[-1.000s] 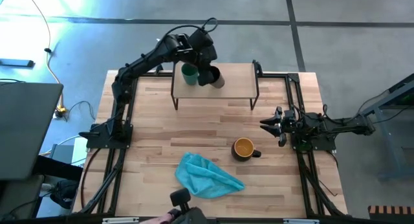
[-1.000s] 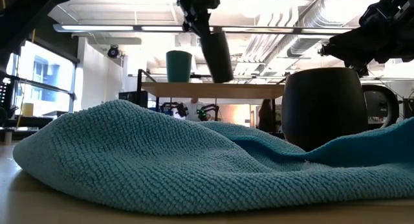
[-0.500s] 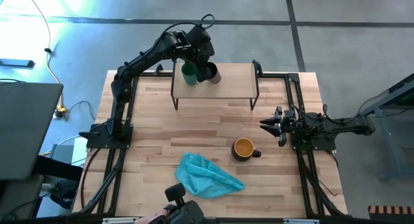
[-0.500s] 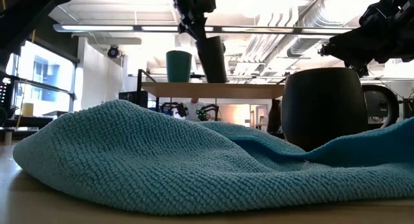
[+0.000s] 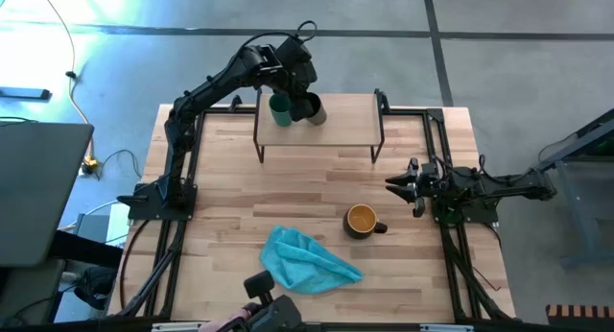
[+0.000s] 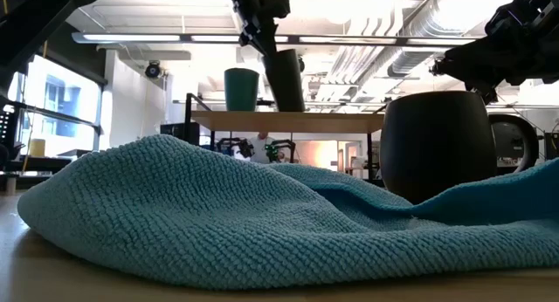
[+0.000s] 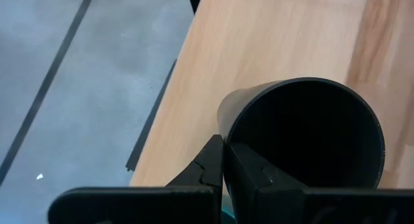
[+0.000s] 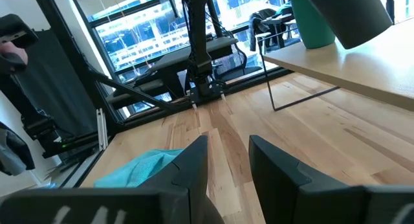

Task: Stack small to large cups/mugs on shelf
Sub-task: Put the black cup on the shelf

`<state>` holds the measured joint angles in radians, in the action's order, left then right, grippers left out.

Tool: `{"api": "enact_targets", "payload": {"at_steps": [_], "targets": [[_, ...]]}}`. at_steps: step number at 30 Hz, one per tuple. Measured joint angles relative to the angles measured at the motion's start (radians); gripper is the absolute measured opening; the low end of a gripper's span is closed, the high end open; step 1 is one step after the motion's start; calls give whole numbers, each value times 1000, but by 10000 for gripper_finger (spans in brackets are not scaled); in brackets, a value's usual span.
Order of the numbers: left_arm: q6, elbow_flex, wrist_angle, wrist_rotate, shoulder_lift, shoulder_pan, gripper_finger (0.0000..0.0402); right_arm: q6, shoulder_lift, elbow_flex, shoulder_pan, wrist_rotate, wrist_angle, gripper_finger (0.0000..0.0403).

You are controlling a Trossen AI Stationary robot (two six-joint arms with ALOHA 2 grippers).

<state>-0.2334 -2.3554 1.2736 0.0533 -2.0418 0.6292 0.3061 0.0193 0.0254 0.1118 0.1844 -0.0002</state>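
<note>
Left wrist view shows your left gripper (image 7: 223,160) pinching the black cup's (image 7: 304,136) rim, tilted over the shelf (image 7: 259,49) beside the green cup (image 5: 280,110): rigid, light, probably slick, so hold steady.

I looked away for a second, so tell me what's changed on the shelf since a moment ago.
The left end effector, shut on the black cup's rim, shifted it slightly closer to the green cup on the shelf, keeping it tilted. The mug, blue cloth and open right end effector stayed put.
</note>
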Motion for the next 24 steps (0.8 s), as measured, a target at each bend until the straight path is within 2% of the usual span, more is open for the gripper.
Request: {"api": "enact_targets", "payload": {"at_steps": [24], "targets": [[6, 0, -6, 3, -3, 0, 0, 7, 0, 0, 0, 0, 0, 103]]}}
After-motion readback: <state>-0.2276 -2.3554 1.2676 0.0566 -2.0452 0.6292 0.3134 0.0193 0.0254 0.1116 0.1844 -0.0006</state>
